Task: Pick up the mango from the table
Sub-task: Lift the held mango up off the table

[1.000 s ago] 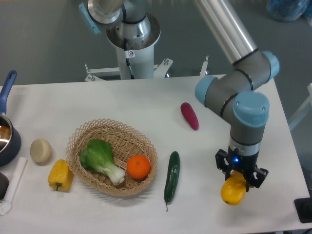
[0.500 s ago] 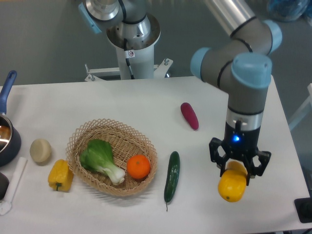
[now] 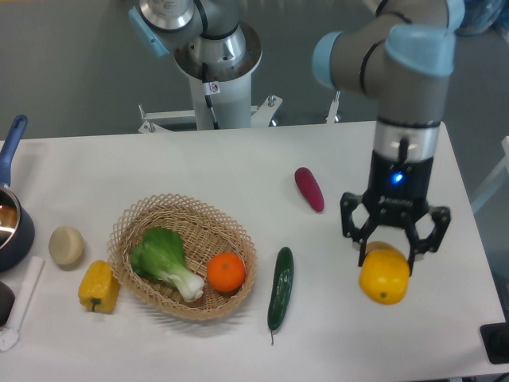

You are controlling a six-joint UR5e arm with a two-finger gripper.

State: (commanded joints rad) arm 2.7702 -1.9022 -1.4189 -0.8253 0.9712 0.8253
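Rising since a second ago, my gripper (image 3: 387,259) is carrying the mango (image 3: 384,275), jaws clamped on it, over open table (image 3: 199,171) near the right edge.

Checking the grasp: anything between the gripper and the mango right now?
Nothing visible. The gripper is shut on the mango, which hangs below the fingers over the table. The nearest items, the cucumber and the purple vegetable, lie apart to the side.

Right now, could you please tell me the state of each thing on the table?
Glossy yellow-orange mango: gripped, lifted.
Two-finger gripper: shut on mango.
Woven wicker basket: upright, holds orange and greens.
Round orange: in basket.
Dark green cucumber: lying flat.
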